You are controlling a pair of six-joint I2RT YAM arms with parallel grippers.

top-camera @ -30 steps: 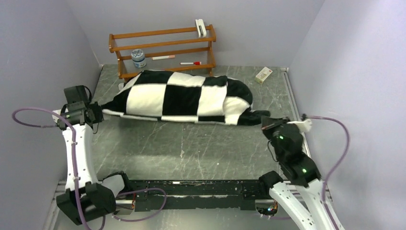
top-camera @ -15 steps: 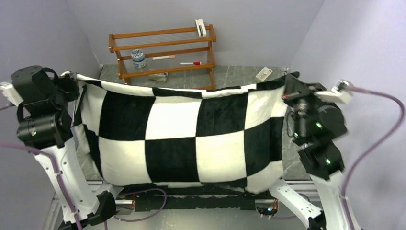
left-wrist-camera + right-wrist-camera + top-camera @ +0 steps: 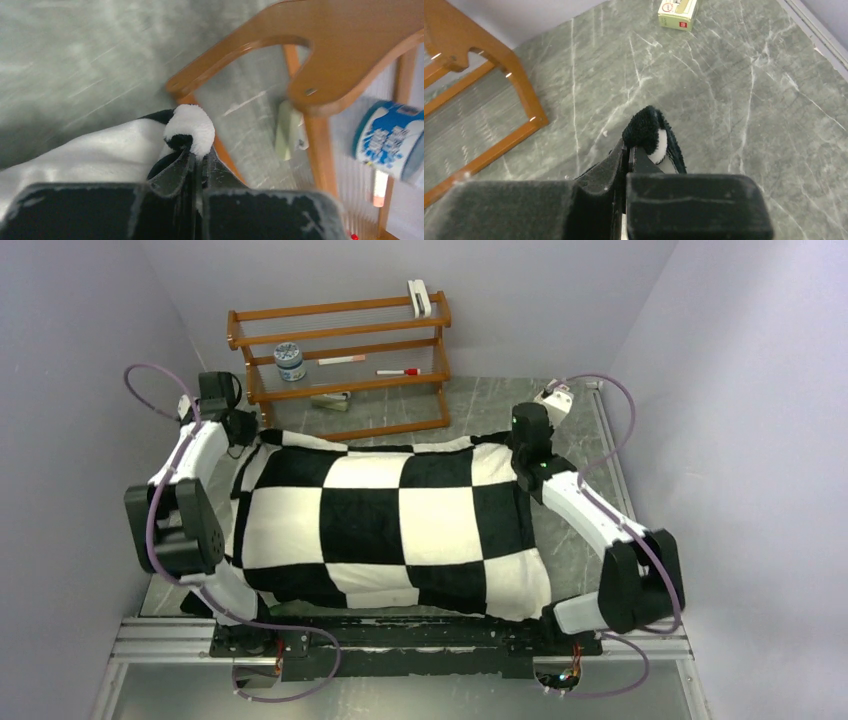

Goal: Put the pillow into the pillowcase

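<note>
1 pillowcase [image 3: 390, 530] on table [image 3: 480, 400]; left end effector [image 3: 194, 155], right end effector [image 3: 628, 152] each clenched on 1 corner.

Soft, even overhead light, fairly bright; the top view is sharp. Around the wooden rack [image 3: 340, 308], the left wrist view smears with motion blur, its near fingers [image 3: 170, 177] out of focus. The right wrist view is crisp, with small glints on the rack's wood.
</note>
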